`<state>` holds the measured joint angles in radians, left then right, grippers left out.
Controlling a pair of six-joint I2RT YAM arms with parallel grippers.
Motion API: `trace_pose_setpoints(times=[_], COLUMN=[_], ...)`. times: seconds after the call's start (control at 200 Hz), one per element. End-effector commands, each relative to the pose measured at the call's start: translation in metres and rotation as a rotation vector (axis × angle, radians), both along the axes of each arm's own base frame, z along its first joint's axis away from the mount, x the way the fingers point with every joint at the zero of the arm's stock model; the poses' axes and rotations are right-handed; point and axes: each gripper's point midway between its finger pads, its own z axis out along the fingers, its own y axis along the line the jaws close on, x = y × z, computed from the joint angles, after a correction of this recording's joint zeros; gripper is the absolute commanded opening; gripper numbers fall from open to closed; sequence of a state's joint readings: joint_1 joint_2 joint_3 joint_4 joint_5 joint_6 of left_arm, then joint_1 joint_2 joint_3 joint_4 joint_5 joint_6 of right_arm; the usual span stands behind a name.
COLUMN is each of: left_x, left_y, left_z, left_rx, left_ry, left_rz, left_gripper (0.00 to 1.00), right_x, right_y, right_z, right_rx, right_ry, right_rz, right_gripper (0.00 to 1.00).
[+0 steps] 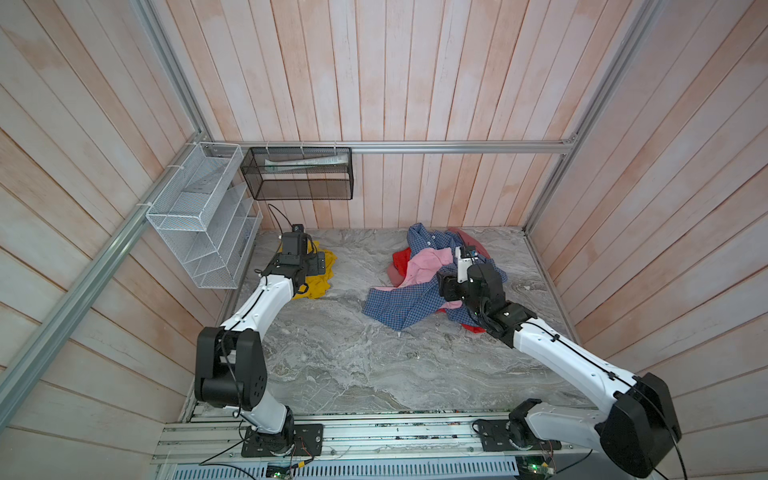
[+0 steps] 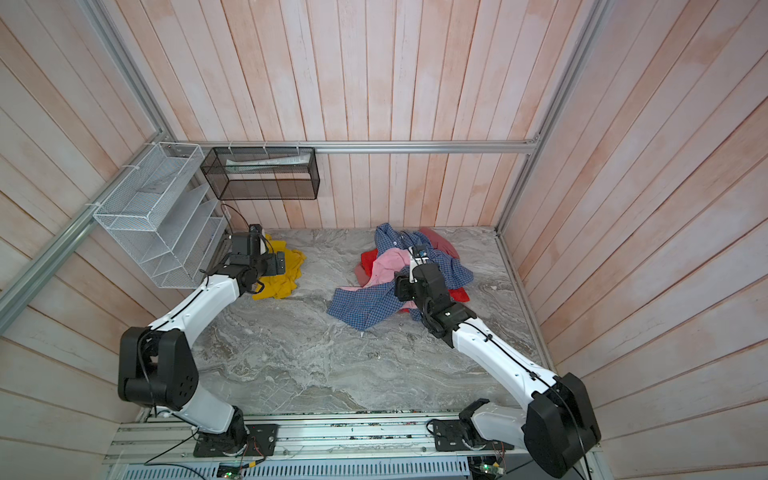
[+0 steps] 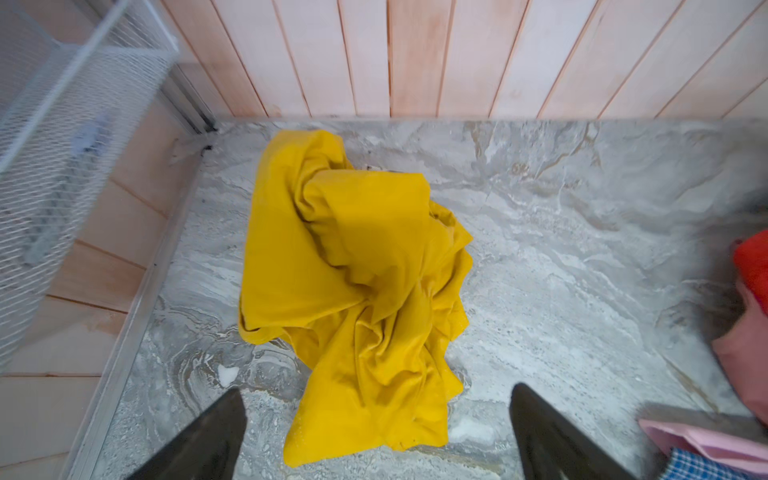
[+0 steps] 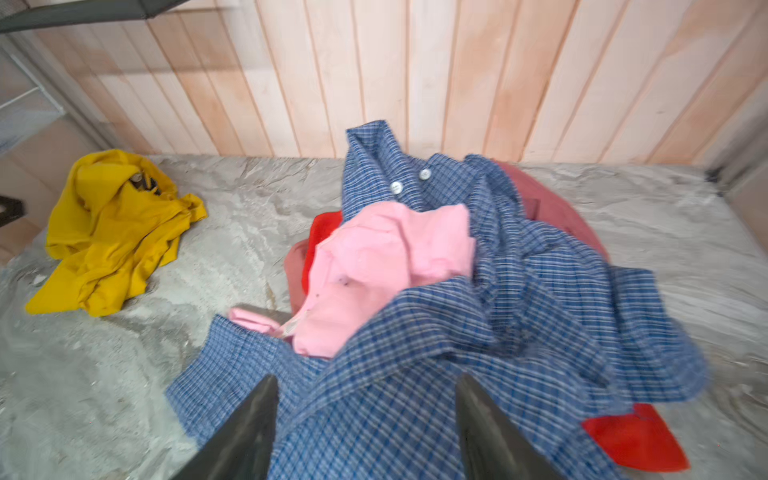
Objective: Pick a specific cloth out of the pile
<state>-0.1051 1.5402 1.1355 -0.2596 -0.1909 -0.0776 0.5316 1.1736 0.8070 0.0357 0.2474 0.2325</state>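
Cloth (image 3: 357,291) lies crumpled on the marble (image 3: 582,249), its near end between the left fingers (image 3: 208,440), spread wide.

Crumpled yellow cloth (image 3: 357,291) lies between spread fingers (image 3: 208,440).

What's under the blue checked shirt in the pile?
The blue checked shirt covers part of the pink garment; bright red cloth pokes out at its edge, dusty-red fabric behind. Anything else beneath is hidden.

Matt yellow cloth (image 3: 353,270), soft fabric pile (image 4: 519,311), smooth marble-patterned table (image 1: 332,353), planked wood walls (image 1: 415,83), metal mesh basket (image 1: 195,208)
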Motion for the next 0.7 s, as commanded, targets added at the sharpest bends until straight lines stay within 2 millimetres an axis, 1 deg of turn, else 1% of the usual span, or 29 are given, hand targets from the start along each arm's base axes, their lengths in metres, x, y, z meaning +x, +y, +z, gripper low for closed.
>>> trace_pose_setpoints(times=[0.0, 0.095, 0.235, 0.305, 0.365, 0.495, 0.595, 0.695], left_x=[-0.01, -0.029, -0.052, -0.06, -0.065, -0.071, -0.075, -0.081], left_y=[0.005, 0.011, 0.018, 0.022, 0.024, 0.024, 0.024, 0.029], left_z=[0.019, 0.012, 0.005, 0.004, 0.005, 0.008, 0.007, 0.008], left_rx=[-0.056, -0.069, -0.103, -0.124, -0.143, -0.181, -0.215, -0.233], left_ry=[-0.139, -0.143, -0.15, -0.164, -0.174, -0.185, -0.189, -0.214], left_rz=[0.041, 0.076, 0.134, 0.164, 0.183, 0.2, 0.223, 0.262], left_gripper=[1.0, 1.0, 1.0, 1.0, 1.0, 1.0, 1.0, 1.0], right_x=[-0.003, -0.012, -0.023, -0.027, -0.029, -0.029, -0.028, -0.027], right_y=[-0.039, -0.069, -0.112, -0.128, -0.139, -0.151, -0.153, -0.152], right_z=[0.007, 0.002, -0.009, -0.018, -0.02, -0.026, -0.034, -0.041], right_rx=[-0.039, -0.018, -0.021, -0.044, -0.055, -0.092, -0.114, -0.123], right_ry=[-0.106, -0.162, -0.216, -0.234, -0.252, -0.259, -0.246, -0.25], right_rz=[-0.094, -0.157, -0.263, -0.302, -0.33, -0.348, -0.345, -0.33], right_gripper=[0.73, 0.76, 0.77, 0.78, 0.78, 0.78, 0.79, 0.81])
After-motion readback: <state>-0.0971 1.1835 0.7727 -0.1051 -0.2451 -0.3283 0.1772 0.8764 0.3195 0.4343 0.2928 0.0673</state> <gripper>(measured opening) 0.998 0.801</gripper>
